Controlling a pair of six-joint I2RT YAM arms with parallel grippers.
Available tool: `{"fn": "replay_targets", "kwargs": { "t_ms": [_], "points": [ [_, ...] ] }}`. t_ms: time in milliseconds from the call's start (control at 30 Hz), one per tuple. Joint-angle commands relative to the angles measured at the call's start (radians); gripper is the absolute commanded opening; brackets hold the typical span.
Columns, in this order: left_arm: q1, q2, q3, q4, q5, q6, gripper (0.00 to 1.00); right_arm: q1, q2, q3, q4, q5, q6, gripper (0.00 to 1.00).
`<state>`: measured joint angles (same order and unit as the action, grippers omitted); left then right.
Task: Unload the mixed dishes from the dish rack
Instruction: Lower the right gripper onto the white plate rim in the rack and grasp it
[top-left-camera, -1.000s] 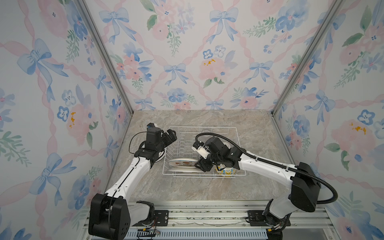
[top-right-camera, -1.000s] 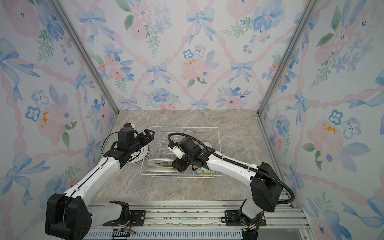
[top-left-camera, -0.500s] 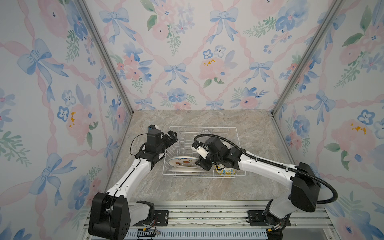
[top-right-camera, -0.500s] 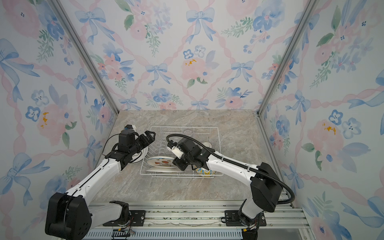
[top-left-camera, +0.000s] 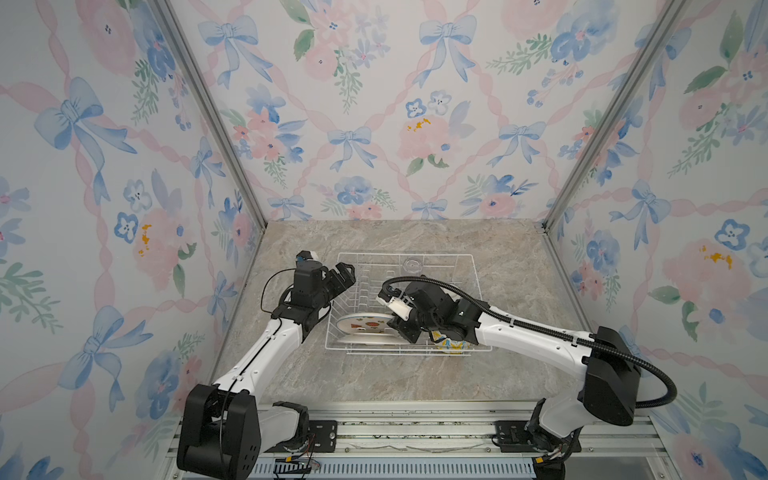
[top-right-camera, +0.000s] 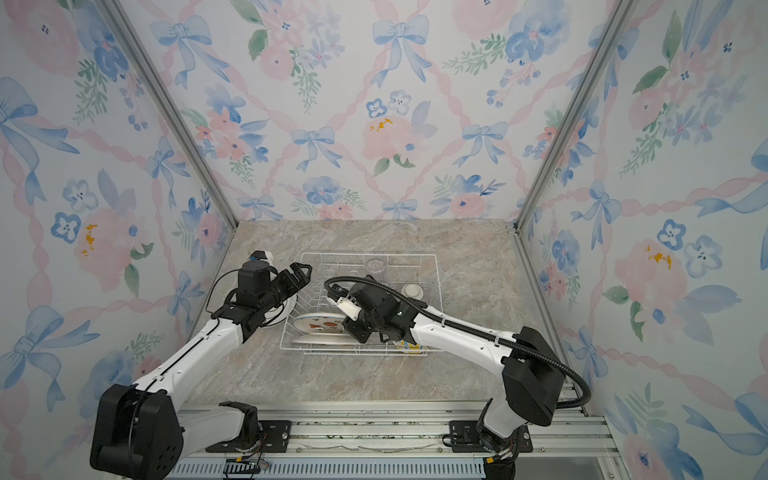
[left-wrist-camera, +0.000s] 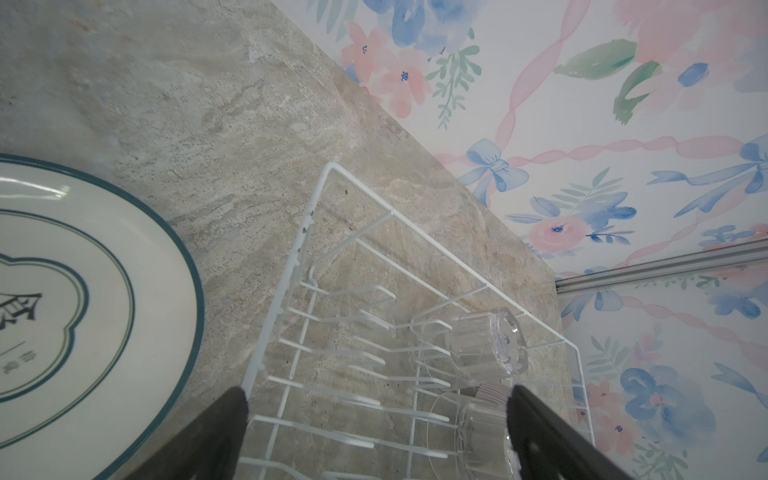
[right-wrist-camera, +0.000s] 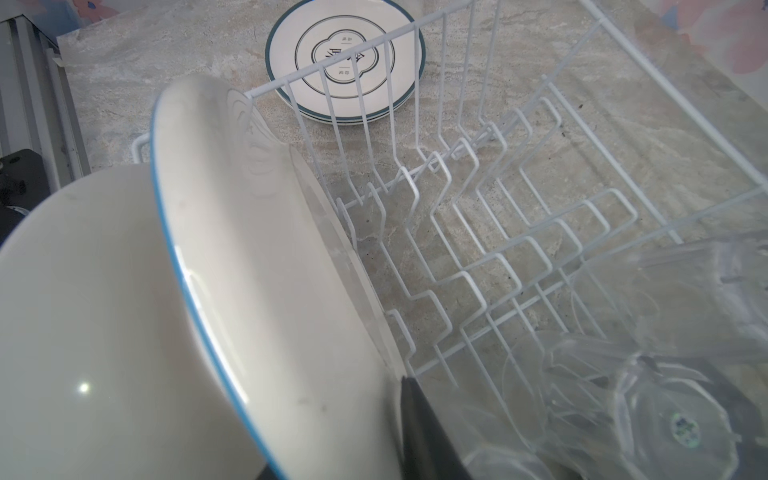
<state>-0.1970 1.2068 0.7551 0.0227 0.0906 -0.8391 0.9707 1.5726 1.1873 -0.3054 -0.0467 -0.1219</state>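
Note:
The white wire dish rack (top-left-camera: 475, 274) stands mid-table. Near its front a plate with watermelon slices (top-left-camera: 365, 323) leans over a plain white plate (top-left-camera: 365, 340). My right gripper (top-left-camera: 399, 326) is closing on the watermelon plate's right edge. In the right wrist view one finger (right-wrist-camera: 428, 436) presses that plate's blue-rimmed back (right-wrist-camera: 291, 291). A yellow-blue bowl (top-left-camera: 451, 343) sits under the right arm. A clear glass (top-left-camera: 412, 264) and an upturned striped bowl (top-right-camera: 412, 291) stand further back. My left gripper (top-left-camera: 343, 274) hovers open and empty over the rack's far left corner (left-wrist-camera: 328, 170).
A green-rimmed plate (left-wrist-camera: 83, 291) lies flat on the stone table left of the rack, under the left arm (top-right-camera: 266, 299). Two clear glasses (left-wrist-camera: 486, 345) lie in the rack beyond the left fingers. Flowered walls close in three sides.
The right jaws have narrowed onto the watermelon plate's edge. The plate has tilted to show more of its face, and the left arm has barely moved.

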Motion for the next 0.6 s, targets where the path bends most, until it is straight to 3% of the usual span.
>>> {"fn": "replay_targets", "kwargs": {
  "t_ms": [0, 567],
  "points": [
    [-0.007, -0.011, -0.011, 0.029, 0.007, 0.000, 0.98, 0.021, -0.021, 0.008, 0.006, -0.005, -0.003, 0.26],
    [-0.006, 0.020, -0.042, 0.068, 0.030, -0.006, 0.98, 0.074, -0.028, -0.007, -0.006, 0.116, -0.092, 0.15]
  ]
}}
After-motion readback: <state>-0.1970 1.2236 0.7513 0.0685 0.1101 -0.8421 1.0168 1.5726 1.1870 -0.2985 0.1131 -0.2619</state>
